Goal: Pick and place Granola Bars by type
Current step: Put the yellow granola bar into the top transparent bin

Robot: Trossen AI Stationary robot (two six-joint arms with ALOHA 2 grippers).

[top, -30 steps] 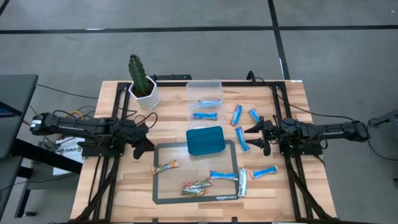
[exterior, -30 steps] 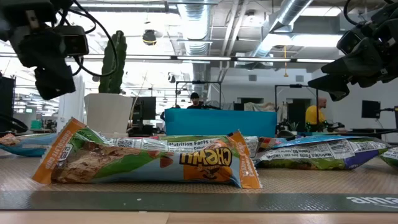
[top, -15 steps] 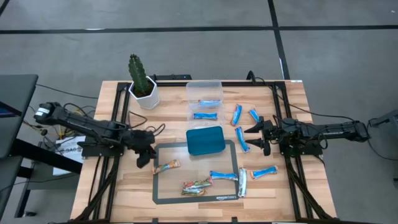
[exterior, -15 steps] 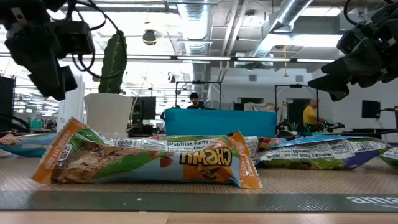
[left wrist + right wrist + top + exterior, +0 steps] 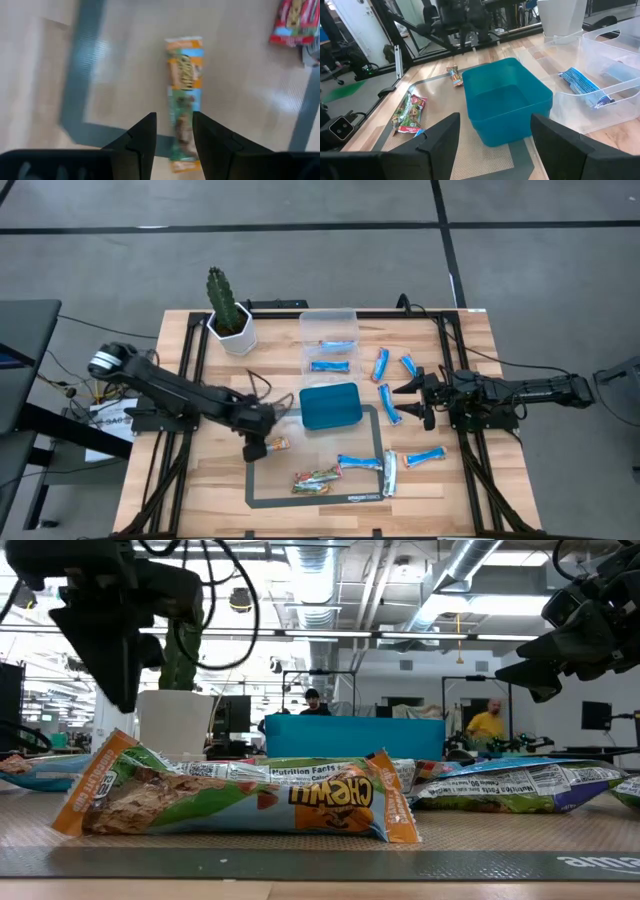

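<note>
An orange-ended granola bar [image 5: 274,445] [image 5: 184,105] lies flat on the grey mat's left part. My left gripper [image 5: 254,444] [image 5: 174,122] [image 5: 122,690] hangs above it, open, fingers pointing down over the bar's end and touching nothing. Multicoloured bars [image 5: 314,480] [image 5: 409,113] lie at the mat's near edge. Blue bars [image 5: 389,402] lie scattered to the right of the teal tray [image 5: 330,406]. Two more blue bars [image 5: 330,365] rest in clear bins. My right gripper [image 5: 411,402] [image 5: 495,145] waits open and level to the right of the tray.
A potted cactus [image 5: 229,315] stands at the far left. Clear bins [image 5: 328,340] sit at the far side, behind the teal tray. The grey mat [image 5: 262,498] covers the table's near middle. In the low view a Chewy wrapper [image 5: 235,798] lies closest. People show in the room beyond.
My left arm has swung from the table's left side toward the right and near edge, onto the mat, and now hangs over the orange-ended bar. The bars have not moved.
</note>
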